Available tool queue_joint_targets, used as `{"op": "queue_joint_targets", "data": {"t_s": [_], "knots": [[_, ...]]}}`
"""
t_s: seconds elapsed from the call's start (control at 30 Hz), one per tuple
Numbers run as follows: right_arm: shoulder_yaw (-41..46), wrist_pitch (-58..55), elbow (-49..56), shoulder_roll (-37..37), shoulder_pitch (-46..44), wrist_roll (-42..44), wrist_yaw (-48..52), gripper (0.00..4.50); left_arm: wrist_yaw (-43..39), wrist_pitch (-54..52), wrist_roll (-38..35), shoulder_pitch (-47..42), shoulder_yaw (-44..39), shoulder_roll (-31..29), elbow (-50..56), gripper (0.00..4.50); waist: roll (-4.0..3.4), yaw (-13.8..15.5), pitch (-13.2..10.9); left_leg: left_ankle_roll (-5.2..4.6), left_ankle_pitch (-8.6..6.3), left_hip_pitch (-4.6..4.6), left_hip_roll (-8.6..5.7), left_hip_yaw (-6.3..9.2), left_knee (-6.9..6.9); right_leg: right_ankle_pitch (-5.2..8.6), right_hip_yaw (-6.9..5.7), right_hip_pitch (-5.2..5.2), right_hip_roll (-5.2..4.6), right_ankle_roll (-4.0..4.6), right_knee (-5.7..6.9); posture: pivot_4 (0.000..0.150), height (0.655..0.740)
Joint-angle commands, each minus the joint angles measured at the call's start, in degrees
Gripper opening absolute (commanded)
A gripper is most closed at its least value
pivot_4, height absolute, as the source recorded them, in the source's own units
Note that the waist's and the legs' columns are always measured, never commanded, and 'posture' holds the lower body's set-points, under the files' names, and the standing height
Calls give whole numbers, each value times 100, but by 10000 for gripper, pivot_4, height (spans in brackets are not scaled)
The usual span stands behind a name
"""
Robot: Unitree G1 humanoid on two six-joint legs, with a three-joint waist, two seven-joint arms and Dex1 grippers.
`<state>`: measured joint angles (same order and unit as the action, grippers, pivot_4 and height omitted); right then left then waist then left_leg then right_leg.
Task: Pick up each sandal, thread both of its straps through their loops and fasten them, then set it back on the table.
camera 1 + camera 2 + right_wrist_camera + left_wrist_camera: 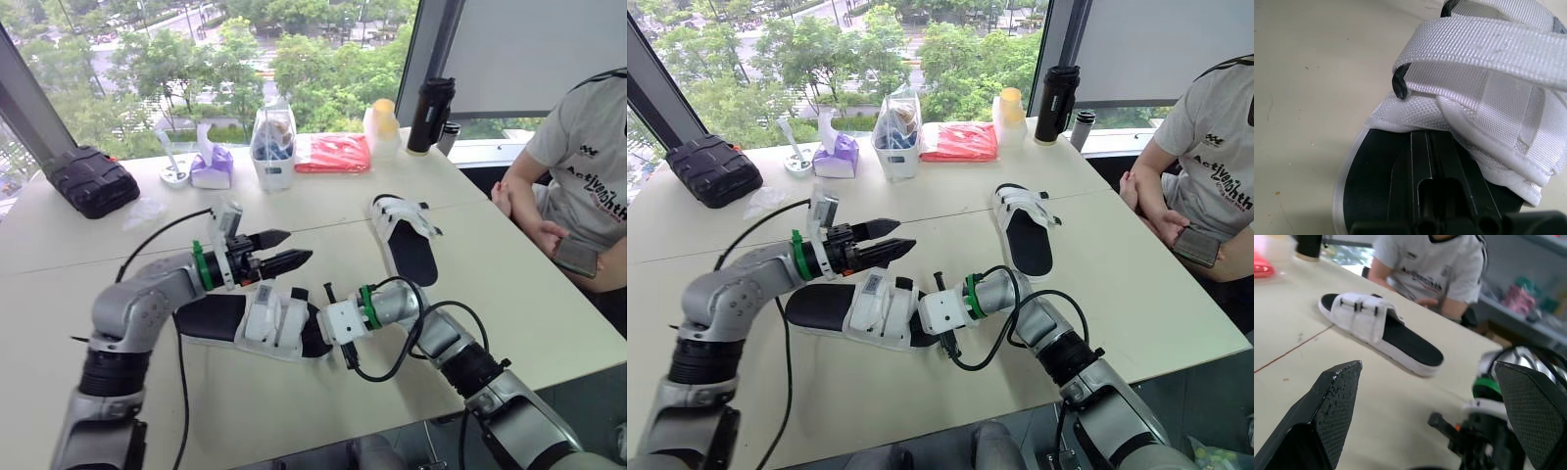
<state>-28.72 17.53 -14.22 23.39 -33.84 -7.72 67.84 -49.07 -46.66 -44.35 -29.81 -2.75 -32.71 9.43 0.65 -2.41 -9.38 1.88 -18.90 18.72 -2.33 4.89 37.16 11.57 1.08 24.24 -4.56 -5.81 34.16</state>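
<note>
Two white-strapped sandals with black footbeds lie on the cream table [509,294]. The near sandal [257,323] lies across in front of me; its wide white straps [1488,63] are seen close in the right wrist view. My right gripper [315,331] rests shut on that sandal's footbed, with its fingertips [1425,137] against the edge of the strap pad. My left gripper [299,247] hovers open just above the same sandal, holding nothing. The far sandal [407,240] lies to the right, its straps [1364,311] closed over it.
A person [588,176] sits at the table's right side holding a phone [576,257]. Along the back stand a black case [91,181], a tissue pack [211,166], a clear bag [273,147], a red packet [333,154], a bottle [382,127] and a black flask [429,116].
</note>
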Motion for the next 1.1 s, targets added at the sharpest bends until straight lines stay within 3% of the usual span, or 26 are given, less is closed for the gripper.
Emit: {"op": "queue_joint_targets", "data": {"t_s": [0.03,0.23,0.7,0.8,1.03,1.1], "knots": [[-316,-124,-193,36,181,-217,127,0,-917,255,241,-122,345,-462,0,44866,1,-4,-1,0,0,1,0,0,0,0,0,0,0,0,-1,1500,7400],[-317,-144,-171,32,196,-222,112,0,-1869,971,894,-202,858,-853,-277,44866,0,-3,-1,-1,0,3,0,0,0,1,0,2,1,1,0,1500,7400],[-302,-182,-154,42,214,-230,73,0,-2411,1502,1344,-433,1192,-406,-780,44866,0,-4,-1,-2,0,9,0,0,1,0,0,7,1,0,1,1500,7400],[-297,-182,-162,50,215,-229,68,0,-2476,1546,1407,-432,1236,-352,-815,36701,0,-7,-1,-2,0,9,0,0,2,0,-1,8,1,0,2,1500,7400],[-297,-177,-167,62,216,-235,60,0,-2570,1585,1463,-467,1240,-256,-876,2184,0,-5,-1,-2,0,9,0,0,3,0,0,8,2,0,3,1500,7400],[-300,-176,-164,65,218,-233,66,0,-2530,1523,1449,-453,1192,-272,-828,422,0,-5,-1,-2,0,9,0,0,3,0,-1,8,2,0,3,1500,7400]]}}
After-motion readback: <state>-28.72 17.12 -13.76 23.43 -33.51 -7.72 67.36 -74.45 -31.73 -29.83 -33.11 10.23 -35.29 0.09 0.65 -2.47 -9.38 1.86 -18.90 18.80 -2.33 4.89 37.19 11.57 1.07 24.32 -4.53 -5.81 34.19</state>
